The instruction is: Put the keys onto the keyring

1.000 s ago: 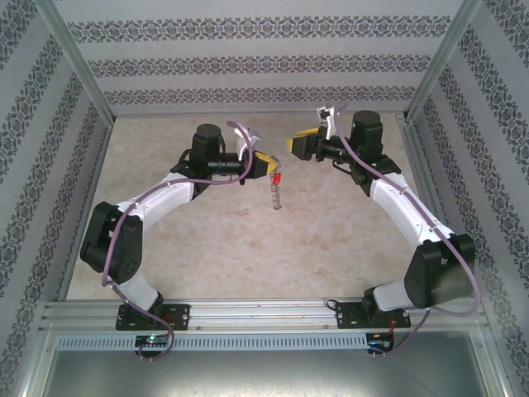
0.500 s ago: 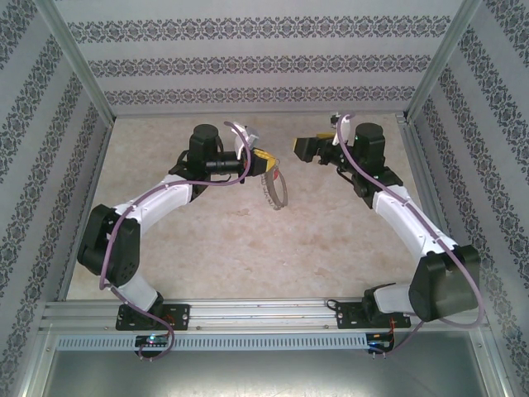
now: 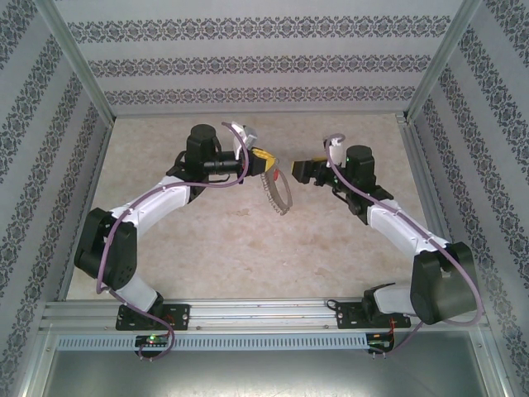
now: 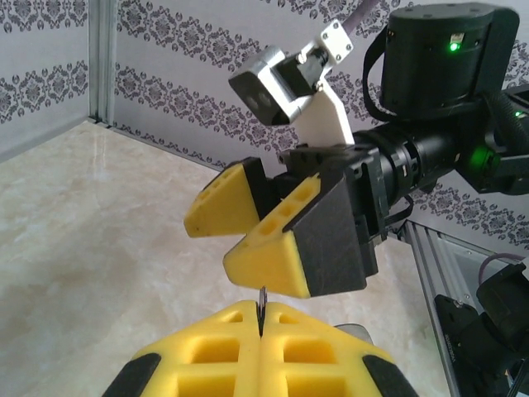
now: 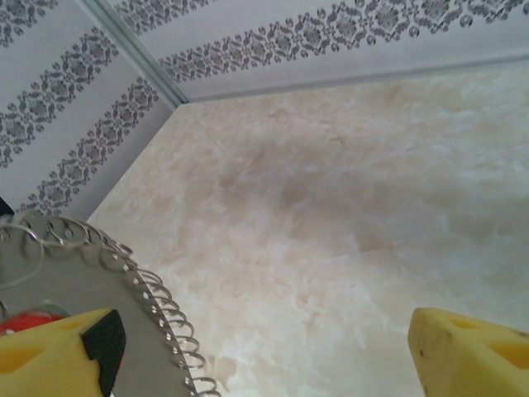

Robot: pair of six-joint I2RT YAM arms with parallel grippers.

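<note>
My left gripper point(image 3: 264, 162) is at the left of the keyring point(image 3: 278, 192) and is fully closed. It pinches the upper edge of the loop, and in the left wrist view a thin dark edge stands up between my yellow pads point(image 4: 207, 356). I think I hold it so, high over the table point(image 3: 248, 256), that the grey loop hangs free and offers itself to the other arm. The keyring hangs tilted under this grip, and I judge it is not touching the table. Low at the keyring's edge, in the right wrist view, there is the red head of the key point(image 5: 31, 318). Whether it is already threaded on the loop I cannot tell. Just beside the keyring on its right is my right gripper point(image 3: 302, 171). Its jaws are spread wide, hold nothing and point at the loop, probably ready to take it. I can read no brand, label or writing. Only a green lamp point(image 4: 451, 45) burns on the right wrist.
</note>
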